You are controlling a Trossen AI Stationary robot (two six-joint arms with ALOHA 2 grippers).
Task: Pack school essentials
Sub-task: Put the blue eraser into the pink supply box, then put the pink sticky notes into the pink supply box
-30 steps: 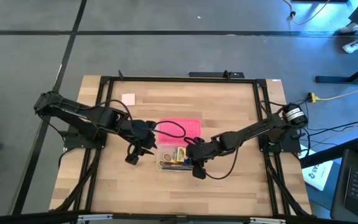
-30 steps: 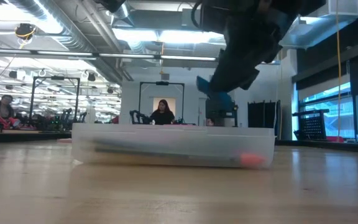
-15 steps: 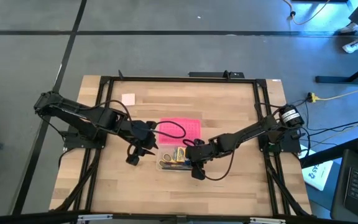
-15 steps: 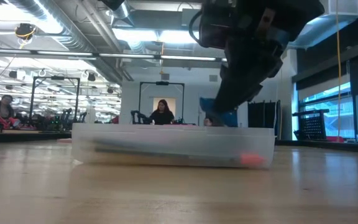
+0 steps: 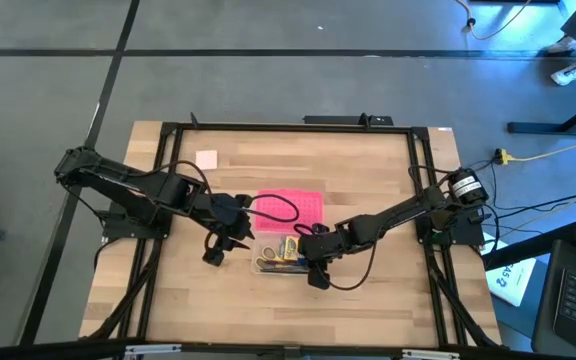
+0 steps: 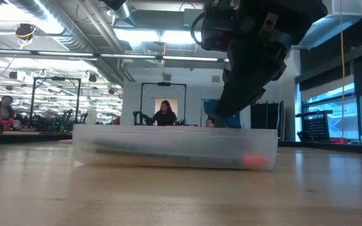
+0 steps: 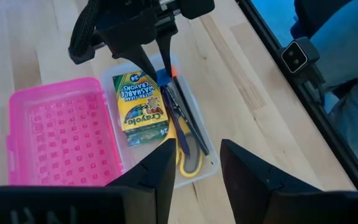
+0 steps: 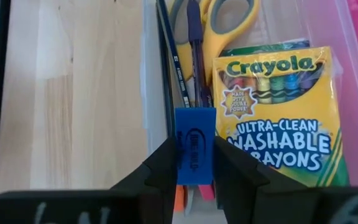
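Note:
A clear case (image 5: 280,256) stands on the table with its pink lid (image 5: 290,209) hinged open on the far side. In it lie a yellow-green crayon box (image 8: 278,118), yellow-handled scissors (image 8: 225,25), and a dark pen and pencils (image 8: 182,62). My right gripper (image 8: 195,155) hangs over the case's right end, shut on a small blue eraser (image 8: 195,134). My left gripper (image 7: 194,168) is open and hovers beside the case's left end. A pale pink pad (image 5: 206,158) lies flat near the table's far left corner. My right gripper pinches the blue eraser (image 8: 195,140) between its two fingers (image 8: 163,165), one on each long side. The fingers come down from above. The eraser is lifted clear and hangs at the level of the case's rim (image 6: 222,120), over the ends of the pen and pencils.
The open pink lid (image 7: 61,137) lies flat against the case's far side. A black frame (image 5: 288,127) runs round the table. Bare wood shows near the near edge (image 5: 288,310) and the far side. People and benches show in the room beyond the table.
My right gripper has come down toward the case's right end, carrying the blue eraser from well above the rim to about the rim's height. It has hardly moved sideways. The left arm has kept still.

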